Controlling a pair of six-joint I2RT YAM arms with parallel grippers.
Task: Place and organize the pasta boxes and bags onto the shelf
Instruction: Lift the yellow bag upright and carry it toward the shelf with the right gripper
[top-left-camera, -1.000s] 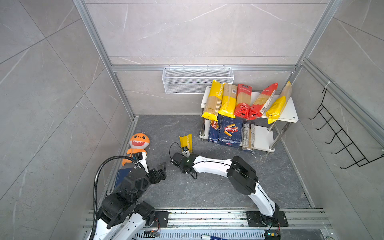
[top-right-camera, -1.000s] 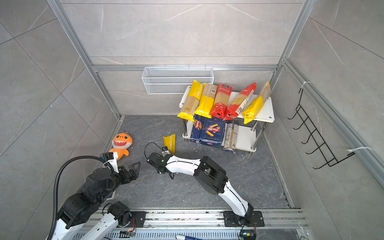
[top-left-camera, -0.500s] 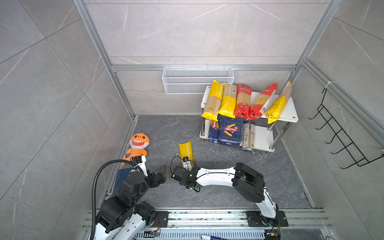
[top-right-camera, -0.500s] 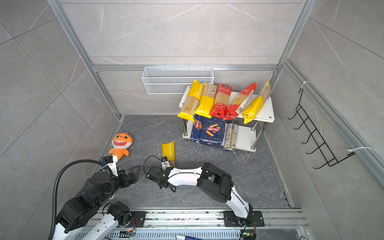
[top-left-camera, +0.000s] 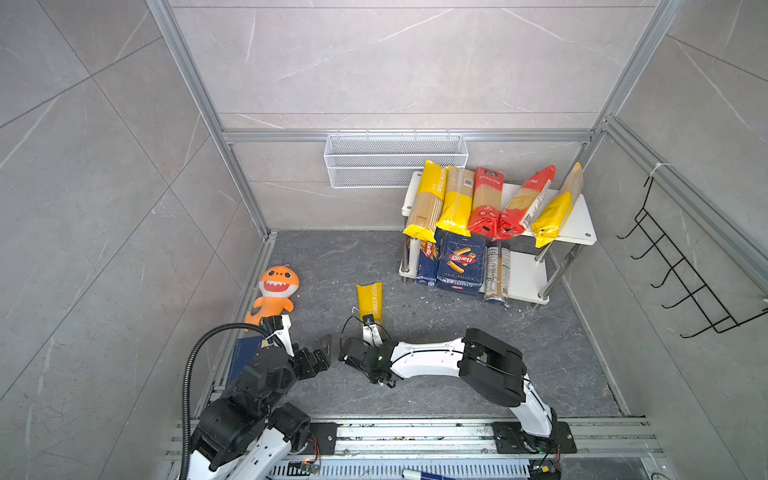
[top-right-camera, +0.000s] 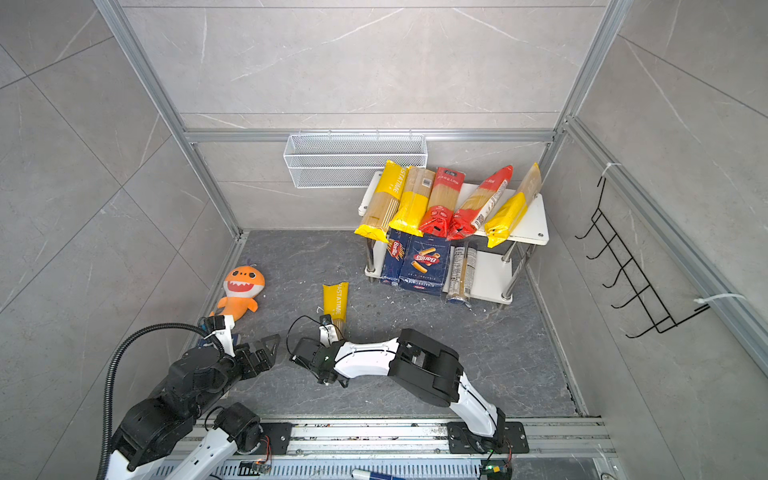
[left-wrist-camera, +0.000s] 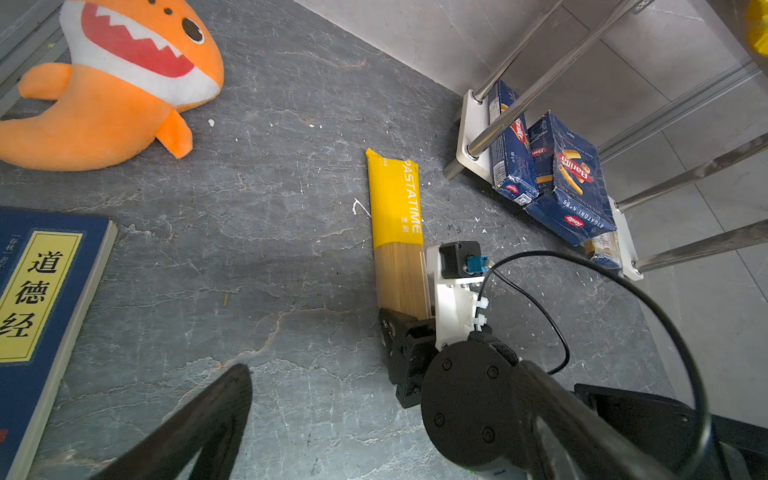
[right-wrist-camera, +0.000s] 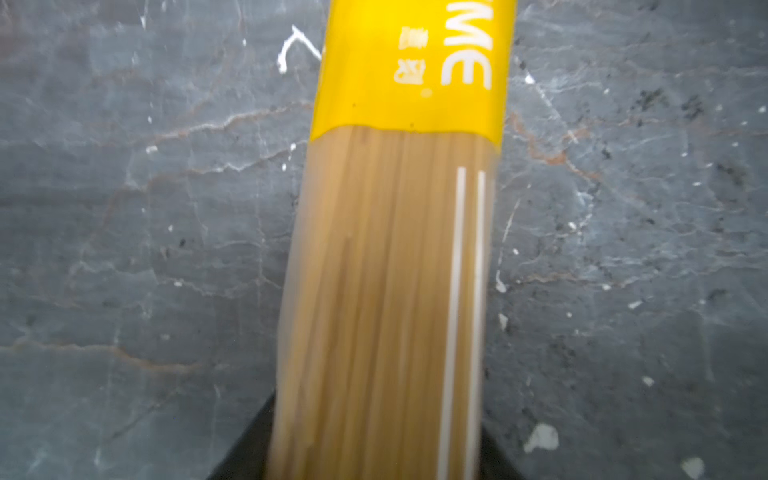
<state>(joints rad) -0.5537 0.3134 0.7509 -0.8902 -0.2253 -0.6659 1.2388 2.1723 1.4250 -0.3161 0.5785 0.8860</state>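
Pickup step: right gripper (left-wrist-camera: 405, 322) clamped on clear end of yellow spaghetti bag (left-wrist-camera: 397, 208) lying on floor (top-left-camera: 540, 332), well apart from shelf (top-left-camera: 577, 224); left gripper (top-left-camera: 322, 351) jaws apart, empty. Next: lift, carry to shelf's free space.

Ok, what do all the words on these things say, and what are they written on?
"PASTATIME": yellow-ended clear spaghetti bag on the floor, and the leftmost yellow bag on the white two-tier shelf.
"Barilla": narrow dark blue carton and wide dark blue carton.
"RIGATONI N.89": wide dark blue carton.
"道德经": yellow label on the flat dark blue book.
Too small: print on the red bags and the clear printed bag.
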